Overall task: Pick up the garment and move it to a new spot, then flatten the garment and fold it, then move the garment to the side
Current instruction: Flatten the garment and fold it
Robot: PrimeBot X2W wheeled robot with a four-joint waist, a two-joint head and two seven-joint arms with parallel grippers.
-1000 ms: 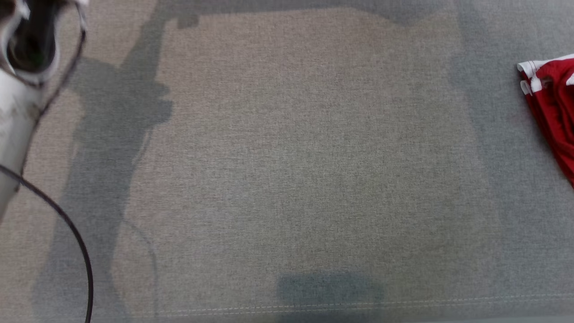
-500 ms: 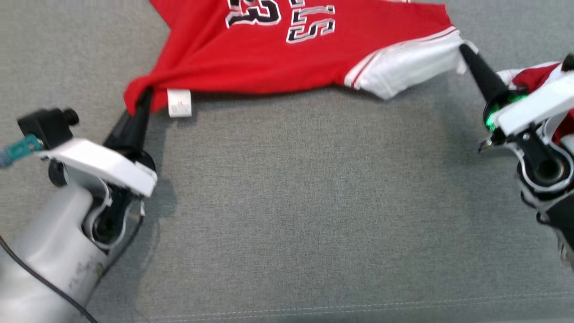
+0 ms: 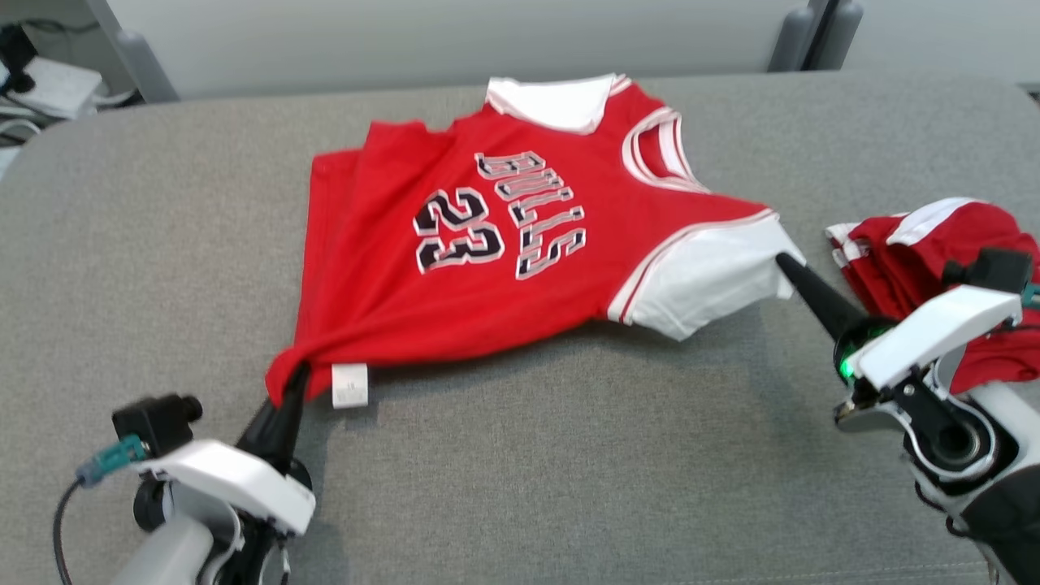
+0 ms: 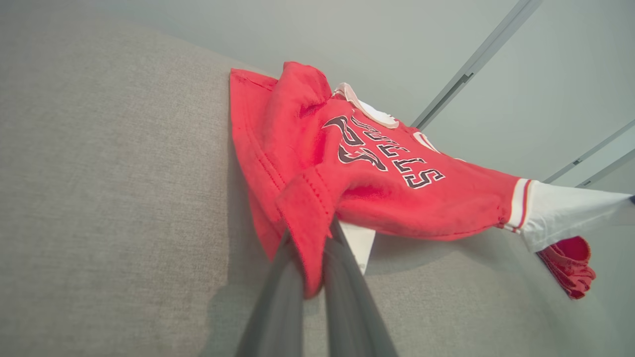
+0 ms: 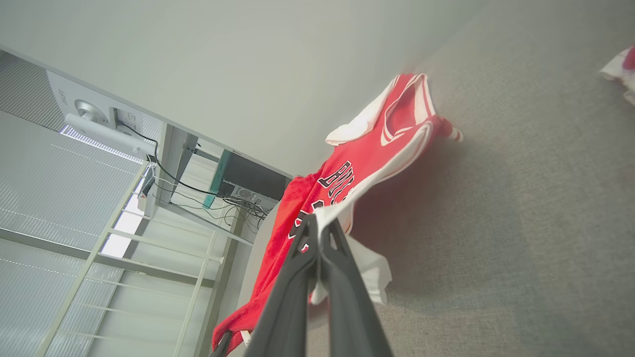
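Observation:
The garment is a red jersey with white sleeves and "BULLS 23" in print, spread across the grey padded surface. My left gripper at the lower left is shut on its bunched red hem corner, beside a white label. My right gripper is shut on the tip of the near white sleeve. In the left wrist view the fingers pinch a fold of red hem of the garment. In the right wrist view the fingers clamp white cloth of the garment, which hangs slightly lifted between both grips.
A second red and white cloth lies folded at the right, just behind my right wrist. The surface's far edge meets a pale wall. A desk with cables stands beyond the left end. Bare grey surface stretches in front of the jersey.
The head camera has swung a long way, bringing the whole jersey and both grippers into view. Since half a second ago both grips on hem and sleeve are unchanged.

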